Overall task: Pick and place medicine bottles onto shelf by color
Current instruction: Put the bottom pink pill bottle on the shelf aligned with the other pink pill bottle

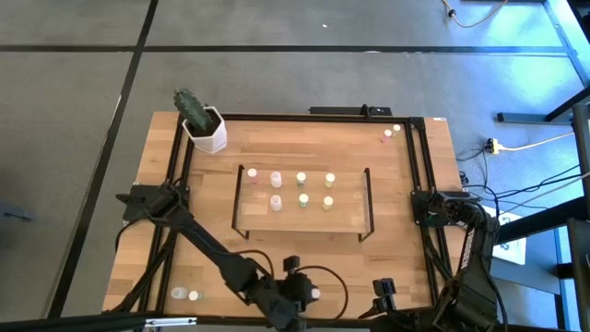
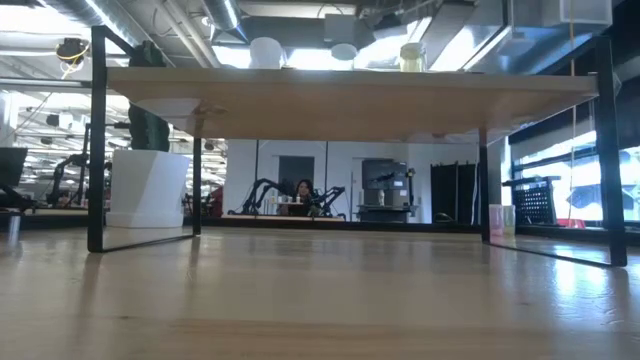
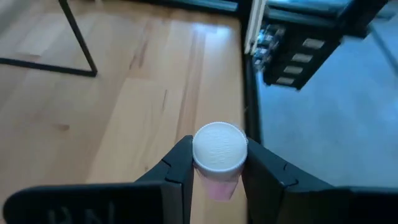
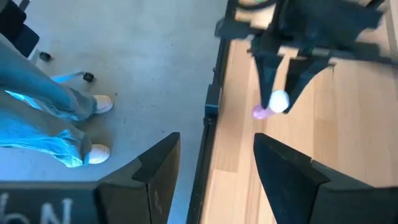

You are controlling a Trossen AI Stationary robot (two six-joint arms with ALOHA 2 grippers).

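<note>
The shelf (image 1: 350,219) stands mid-table. It carries pink (image 1: 275,178), pale green (image 1: 300,178) and yellow (image 1: 330,180) medicine bottles in columns. The low view shows its board (image 2: 350,95) from below, with bottles on top. My left gripper (image 1: 312,295) is near the table's near edge, in front of the shelf, shut on a pink bottle with a white cap (image 3: 219,147). My right gripper (image 4: 217,149) hovers open and empty to the right of it, at the near edge (image 1: 383,293). It looks toward the left gripper (image 4: 281,74) and the held bottle (image 4: 273,102). My left gripper pinches the pink bottle between its two fingers (image 3: 180,165), on opposite sides at the cap and upper body (image 3: 217,183). The fingers slant down toward the table. In the right wrist view the bottle sits at their free ends. It is lifted clear of the tabletop, cap toward the wrist camera.
A white pot with a cactus (image 1: 205,129) stands at the far left corner. Two loose bottles (image 1: 184,294) lie near the left front edge and two more (image 1: 391,133) at the far right corner. Black rails (image 1: 419,166) frame the table. A person's legs (image 4: 56,118) stand beside it.
</note>
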